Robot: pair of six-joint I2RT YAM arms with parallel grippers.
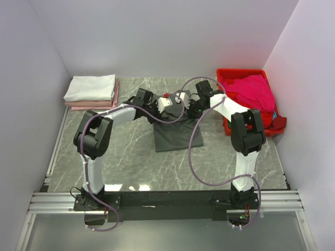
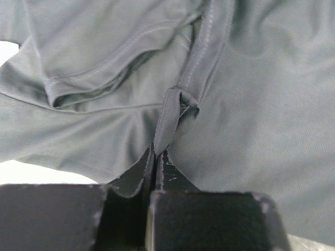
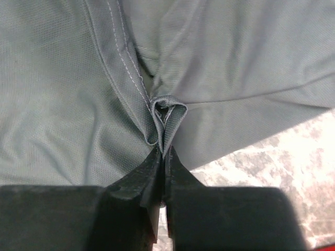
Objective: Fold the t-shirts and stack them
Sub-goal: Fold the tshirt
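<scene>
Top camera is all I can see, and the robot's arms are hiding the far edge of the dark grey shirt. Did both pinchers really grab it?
Observer: The left gripper did. Its wrist view shows the jaws shut on a small folded tuck of the dark charcoal-grey cloth t-shirt.
Operator: And the other one?
Observer: The right gripper is shut too, pinching a doubled-over fold right beside a stitched hem.
Operator: Is it holding the middle of the shirt or the edge?
Observer: Near an edge. In the right wrist view the grey marbled table shows just past the cloth, close to the pinch.
</scene>
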